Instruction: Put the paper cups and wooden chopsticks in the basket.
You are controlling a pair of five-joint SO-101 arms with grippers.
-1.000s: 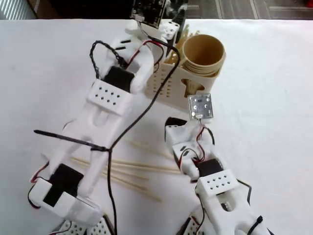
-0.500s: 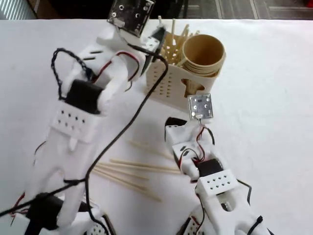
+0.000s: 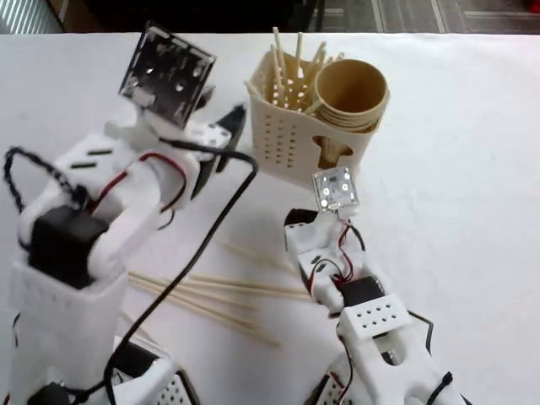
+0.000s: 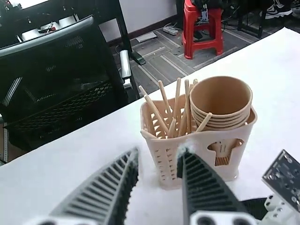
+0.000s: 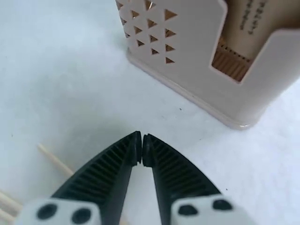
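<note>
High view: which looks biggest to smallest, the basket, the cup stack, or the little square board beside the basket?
Largest: basket.
Next: cup stack.
Smallest: square board, even raised nearer the camera.

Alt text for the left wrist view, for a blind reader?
The left claw hangs open and empty above the white table, facing a perforated basket that holds a stack of paper cups and several wooden chopsticks. A black chair stands beyond the table.
</note>
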